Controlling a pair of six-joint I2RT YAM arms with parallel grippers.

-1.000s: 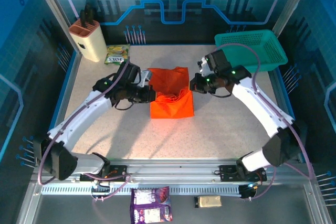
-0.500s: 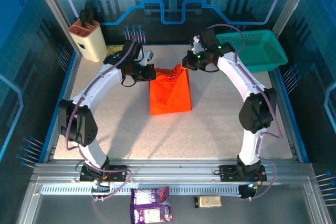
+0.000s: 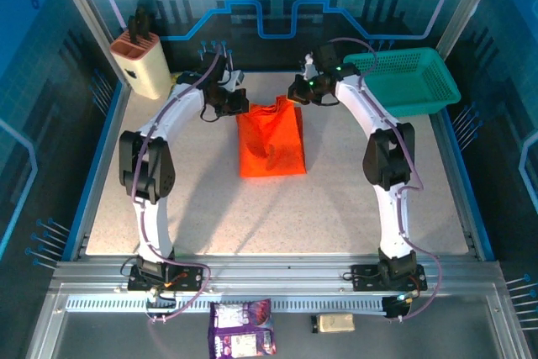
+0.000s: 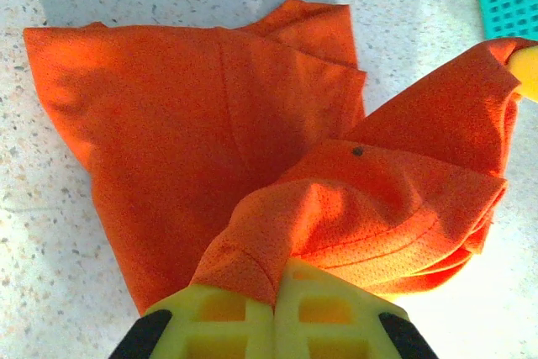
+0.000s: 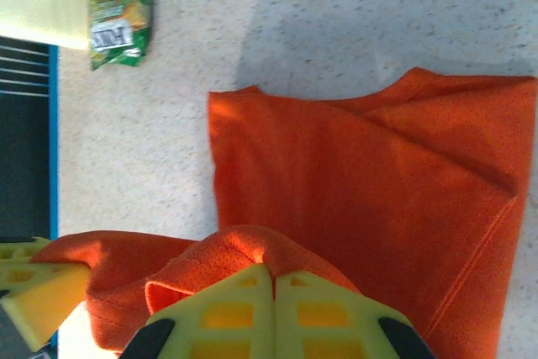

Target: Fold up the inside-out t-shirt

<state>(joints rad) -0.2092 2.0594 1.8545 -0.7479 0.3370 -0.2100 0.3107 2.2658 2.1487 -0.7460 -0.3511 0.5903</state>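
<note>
Left gripper (image 3: 237, 105) and right gripper (image 3: 296, 95) each pinched shut on t-shirt (image 3: 271, 140) far corners. Pull evenly, stay level, lay the fold square.

The orange t-shirt (image 5: 361, 182) runs off the right wrist view's right edge, and its bunched fold covers the right pincer's (image 5: 273, 279) fingertips. The snack packet (image 5: 122, 6) is cut off at the top.

Counted: one orange t-shirt (image 3: 271, 142) on one table (image 3: 336, 208). Two arms, each with one end effector: left end effector (image 3: 244, 105) and right end effector (image 3: 294, 94). One teal basket (image 3: 403, 81) at 2 o'clock. One beige holder (image 3: 141, 63) and one green snack packet (image 5: 122, 6) at 10 o'clock. One purple packet (image 3: 242, 328) and one small tan item (image 3: 334, 322) at 6 o'clock.
</note>
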